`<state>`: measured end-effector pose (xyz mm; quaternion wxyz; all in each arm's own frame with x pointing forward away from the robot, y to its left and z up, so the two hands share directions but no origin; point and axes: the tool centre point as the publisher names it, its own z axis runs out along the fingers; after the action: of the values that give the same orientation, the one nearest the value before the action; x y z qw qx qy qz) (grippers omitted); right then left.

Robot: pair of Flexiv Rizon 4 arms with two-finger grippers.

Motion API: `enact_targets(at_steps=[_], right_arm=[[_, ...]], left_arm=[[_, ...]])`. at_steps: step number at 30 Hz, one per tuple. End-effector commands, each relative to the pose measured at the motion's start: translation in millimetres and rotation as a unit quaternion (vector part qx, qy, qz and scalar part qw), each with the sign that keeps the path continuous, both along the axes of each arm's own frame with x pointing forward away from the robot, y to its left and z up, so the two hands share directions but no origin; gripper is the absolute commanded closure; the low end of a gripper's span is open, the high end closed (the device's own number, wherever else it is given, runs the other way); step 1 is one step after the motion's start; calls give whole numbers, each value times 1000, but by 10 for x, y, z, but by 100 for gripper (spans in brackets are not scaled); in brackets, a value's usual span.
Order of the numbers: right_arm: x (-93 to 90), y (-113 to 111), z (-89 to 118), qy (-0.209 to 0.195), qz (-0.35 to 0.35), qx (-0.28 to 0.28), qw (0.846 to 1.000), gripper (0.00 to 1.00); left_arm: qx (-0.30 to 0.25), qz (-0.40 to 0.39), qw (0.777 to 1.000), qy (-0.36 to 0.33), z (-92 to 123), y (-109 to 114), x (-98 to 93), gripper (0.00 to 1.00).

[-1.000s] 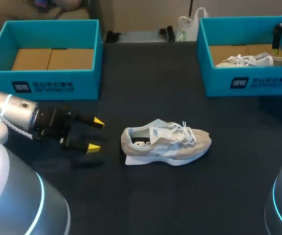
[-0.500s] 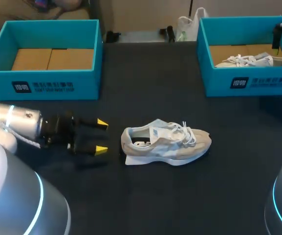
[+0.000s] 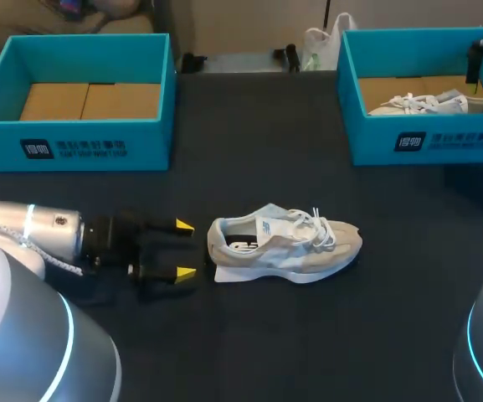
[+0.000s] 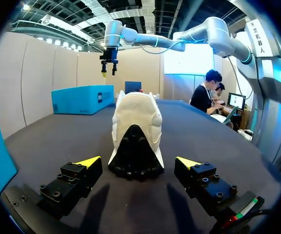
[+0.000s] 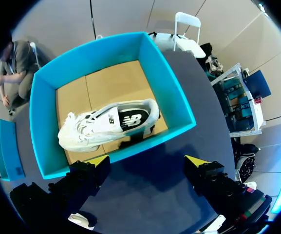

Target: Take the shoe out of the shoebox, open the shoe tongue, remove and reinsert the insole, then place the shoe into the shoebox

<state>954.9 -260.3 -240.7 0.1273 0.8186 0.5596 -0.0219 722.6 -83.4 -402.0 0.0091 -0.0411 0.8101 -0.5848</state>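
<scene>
A beige and white shoe [image 3: 285,243] stands on its sole in the middle of the dark table, heel toward my left arm. My left gripper [image 3: 183,249] is open, level with the table, just short of the heel. In the left wrist view the heel [image 4: 136,146] sits just ahead of the left gripper [image 4: 139,163], apart from both fingers. A teal shoebox [image 3: 425,142] at the back right holds a second white shoe [image 3: 439,103]. My right gripper [image 5: 145,162] hangs open high above that shoebox [image 5: 174,97] and its shoe [image 5: 108,122].
An empty teal shoebox [image 3: 74,146] with a cardboard floor stands at the back left. The right arm's dark gripper [image 3: 478,60] shows over the right box's far corner. Bare dark table [image 3: 308,335] lies in front of the shoe.
My left gripper has slid to the right along the table, closing most of the gap to the shoe's heel. The shoe, the boxes and the right arm have not moved.
</scene>
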Motion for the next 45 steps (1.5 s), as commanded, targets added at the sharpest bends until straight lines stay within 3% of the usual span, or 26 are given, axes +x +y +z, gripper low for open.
enact_targets(at_steps=[1, 29, 45], right_arm=[[-4, -2, -1, -1, 0, 1, 1000, 0], [-4, -2, -1, -1, 0, 1, 1000, 0], [-4, -2, -1, -1, 0, 1, 1000, 0]], left_arm=[[-2, 3, 1000, -5, -53, -100, 26, 0], [1, -4, 1000, 6, -55, -522, 53, 0], [10, -7, 1000, -1, -167, -713, 84, 0]])
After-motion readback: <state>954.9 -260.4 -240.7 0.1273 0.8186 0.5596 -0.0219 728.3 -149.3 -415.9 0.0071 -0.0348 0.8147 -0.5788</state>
